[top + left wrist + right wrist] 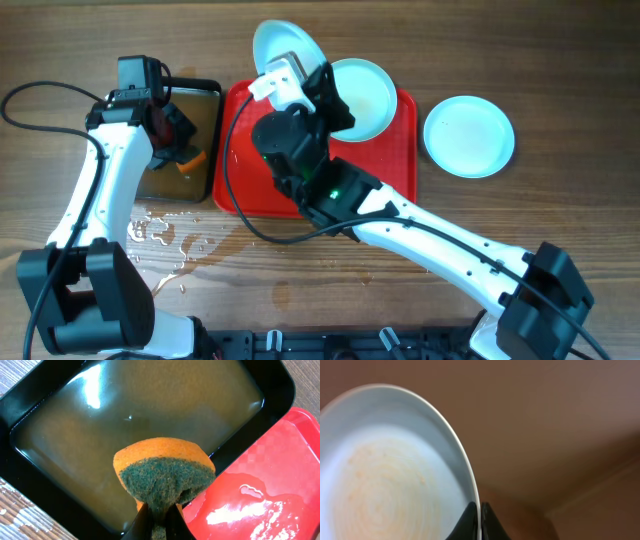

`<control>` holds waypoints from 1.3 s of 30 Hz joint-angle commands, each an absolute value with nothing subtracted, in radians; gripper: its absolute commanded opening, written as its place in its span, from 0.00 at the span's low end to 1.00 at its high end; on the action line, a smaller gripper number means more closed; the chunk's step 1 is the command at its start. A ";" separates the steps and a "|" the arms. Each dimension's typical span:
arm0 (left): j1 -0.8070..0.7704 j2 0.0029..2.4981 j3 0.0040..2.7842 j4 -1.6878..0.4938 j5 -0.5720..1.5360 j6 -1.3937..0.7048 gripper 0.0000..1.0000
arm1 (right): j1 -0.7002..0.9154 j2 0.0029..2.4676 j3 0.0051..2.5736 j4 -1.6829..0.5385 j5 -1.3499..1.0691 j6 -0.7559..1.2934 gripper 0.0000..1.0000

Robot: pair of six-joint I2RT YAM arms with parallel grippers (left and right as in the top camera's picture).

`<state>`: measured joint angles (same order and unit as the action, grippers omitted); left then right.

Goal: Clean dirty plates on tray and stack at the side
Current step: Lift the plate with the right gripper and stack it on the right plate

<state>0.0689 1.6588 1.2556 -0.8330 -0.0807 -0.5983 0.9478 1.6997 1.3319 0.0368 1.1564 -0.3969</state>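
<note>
The counter is a brown wood-grain surface, with the grain running left to right in the overhead view. Its left-front area carries puddles and droplets. A fainter damp ring lies near the front centre. Lighting is even and shadows are soft. In the right wrist view the background is a brown field, too blurred to identify.

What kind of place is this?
Probably a robot test bench set up for dishwashing, not a real kitchen: a plain wooden table, a black pan of brownish water, a sponge, a stained plate.
</note>
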 commanded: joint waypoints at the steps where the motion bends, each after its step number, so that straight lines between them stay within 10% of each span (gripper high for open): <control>1: 0.075 1.669 1.256 -0.831 -0.091 -0.580 0.04 | 0.933 1.696 1.334 -0.237 1.009 -0.092 0.04; 14: 0.075 1.669 1.256 -0.831 -0.091 -0.580 0.04 | 0.320 1.566 1.334 -0.540 -0.098 0.263 0.04; 24: 0.075 1.669 1.256 -0.831 -0.091 -0.580 0.04 | -0.245 1.724 1.333 -0.731 -0.055 0.395 0.04; 39: 0.075 1.669 1.256 -0.830 -0.091 -0.580 0.04 | -0.273 1.834 1.335 -0.808 0.022 0.394 0.09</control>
<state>0.0689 1.6588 1.2552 -0.8333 -0.0807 -0.5953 -0.2756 1.8610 1.3319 -0.7906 0.0013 0.3813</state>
